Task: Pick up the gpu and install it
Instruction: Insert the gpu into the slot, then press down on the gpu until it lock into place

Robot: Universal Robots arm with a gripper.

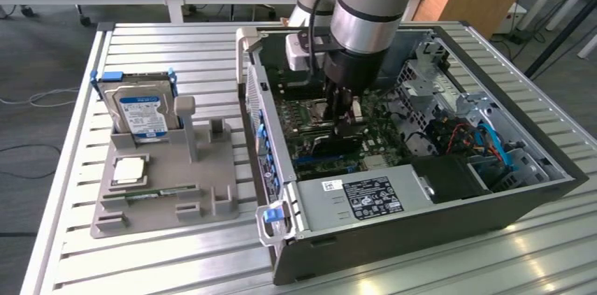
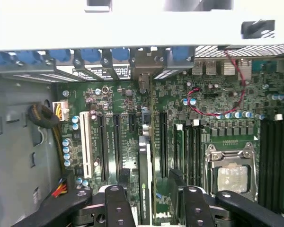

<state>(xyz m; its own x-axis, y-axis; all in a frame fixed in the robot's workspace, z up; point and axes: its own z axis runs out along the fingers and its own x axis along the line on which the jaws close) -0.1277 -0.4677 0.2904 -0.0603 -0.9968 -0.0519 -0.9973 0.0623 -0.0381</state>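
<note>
Slatted metal table (image 1: 159,253) supports the open computer case (image 1: 522,200). Gripper (image 2: 149,201) stands part open astride the gpu (image 2: 144,179), upright on the motherboard (image 2: 217,113); lower card edge cut off, contact unclear.

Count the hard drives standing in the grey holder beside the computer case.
1. A silver, blue-labelled hard drive stands upright at the far end of the grey holder, on the exterior view's left of the computer case.
</note>
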